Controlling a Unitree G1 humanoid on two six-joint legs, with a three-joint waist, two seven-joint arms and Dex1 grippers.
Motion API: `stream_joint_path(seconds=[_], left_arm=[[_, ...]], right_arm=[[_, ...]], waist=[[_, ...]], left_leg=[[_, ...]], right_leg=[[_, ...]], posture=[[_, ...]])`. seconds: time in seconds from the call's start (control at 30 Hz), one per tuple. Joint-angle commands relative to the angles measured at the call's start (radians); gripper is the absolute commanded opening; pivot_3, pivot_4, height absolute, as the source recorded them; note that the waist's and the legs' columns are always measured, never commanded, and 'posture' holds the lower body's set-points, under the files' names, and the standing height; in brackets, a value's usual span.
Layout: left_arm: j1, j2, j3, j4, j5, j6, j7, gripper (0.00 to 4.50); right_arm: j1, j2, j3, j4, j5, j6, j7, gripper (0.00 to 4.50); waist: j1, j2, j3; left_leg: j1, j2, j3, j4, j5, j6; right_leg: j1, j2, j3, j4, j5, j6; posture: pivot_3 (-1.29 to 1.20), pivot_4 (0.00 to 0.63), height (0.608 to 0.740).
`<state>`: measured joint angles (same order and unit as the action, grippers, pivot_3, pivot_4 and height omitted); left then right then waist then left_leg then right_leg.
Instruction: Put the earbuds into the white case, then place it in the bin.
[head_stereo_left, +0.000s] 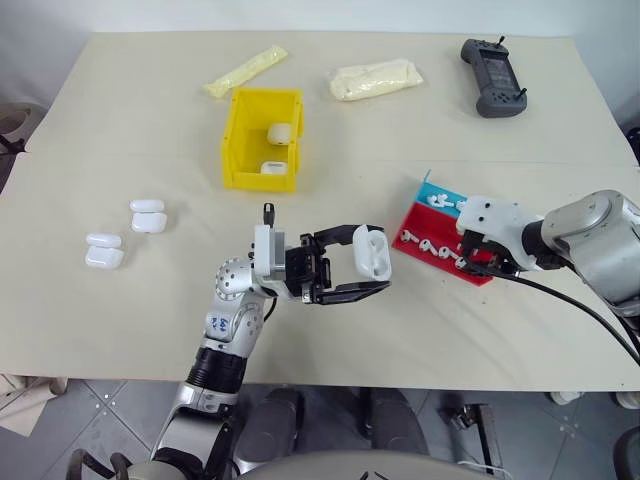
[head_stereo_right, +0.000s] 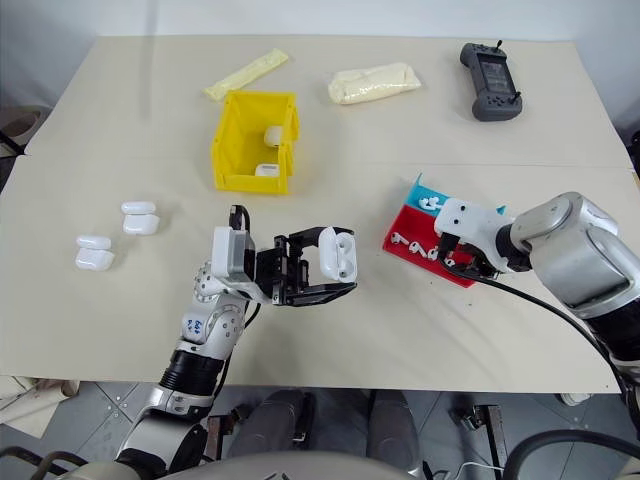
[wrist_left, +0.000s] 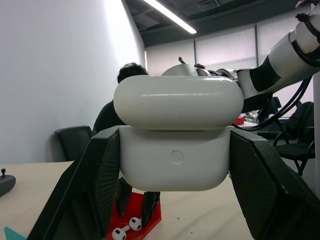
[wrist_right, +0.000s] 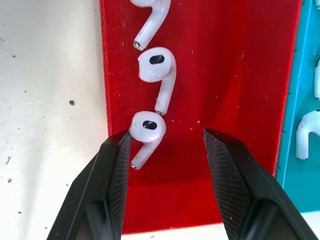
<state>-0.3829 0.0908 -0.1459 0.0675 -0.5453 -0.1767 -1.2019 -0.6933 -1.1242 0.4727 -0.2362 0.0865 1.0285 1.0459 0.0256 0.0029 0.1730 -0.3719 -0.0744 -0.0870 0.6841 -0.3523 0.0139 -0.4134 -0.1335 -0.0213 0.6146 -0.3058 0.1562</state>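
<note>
Left end effector (head_stereo_left: 358, 268) squeezes one smooth white case (head_stereo_left: 371, 251) with its lid up, above the near counter (head_stereo_left: 120, 130). Right end effector (wrist_right: 167, 137) stands half open over the red tray (wrist_right: 225, 75), one finger touching a tiny shiny earbud (wrist_right: 148, 127). Two cases (head_stereo_left: 122, 236) lie left. Far back, the yellow bin (head_stereo_left: 240, 135) holds two more.

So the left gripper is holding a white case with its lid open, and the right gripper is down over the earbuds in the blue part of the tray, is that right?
Not quite. The left gripper does hold the open white case, but the right gripper is over the earbuds on the red part of the tray, not the blue. The right wrist view shows it.
</note>
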Motion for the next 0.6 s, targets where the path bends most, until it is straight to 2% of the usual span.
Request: stream_joint_path(seconds=[0.03, 0.6], left_arm=[[-0.009, -0.006, 0.002, -0.022, 0.004, -0.018, 0.009, 2.81], [-0.010, -0.006, 0.006, -0.015, 0.009, -0.031, 0.020, 2.81]], right_arm=[[0.000, 0.014, 0.003, -0.015, -0.014, 0.001, 0.013, 2.35], [0.003, 0.047, -0.009, -0.010, -0.017, 0.092, 0.032, 2.35]], waist=[[0.000, 0.000, 0.000], [0.001, 0.000, 0.000]], left_leg=[[0.000, 0.000, 0.000, 0.000, 0.000, 0.000], [0.000, 0.000, 0.000, 0.000, 0.000, 0.000]], right_leg=[[0.000, 0.000, 0.000, 0.000, 0.000, 0.000], [0.000, 0.000, 0.000, 0.000, 0.000, 0.000]], posture=[[0.00, 0.150, 0.740], [0.00, 0.150, 0.740]])
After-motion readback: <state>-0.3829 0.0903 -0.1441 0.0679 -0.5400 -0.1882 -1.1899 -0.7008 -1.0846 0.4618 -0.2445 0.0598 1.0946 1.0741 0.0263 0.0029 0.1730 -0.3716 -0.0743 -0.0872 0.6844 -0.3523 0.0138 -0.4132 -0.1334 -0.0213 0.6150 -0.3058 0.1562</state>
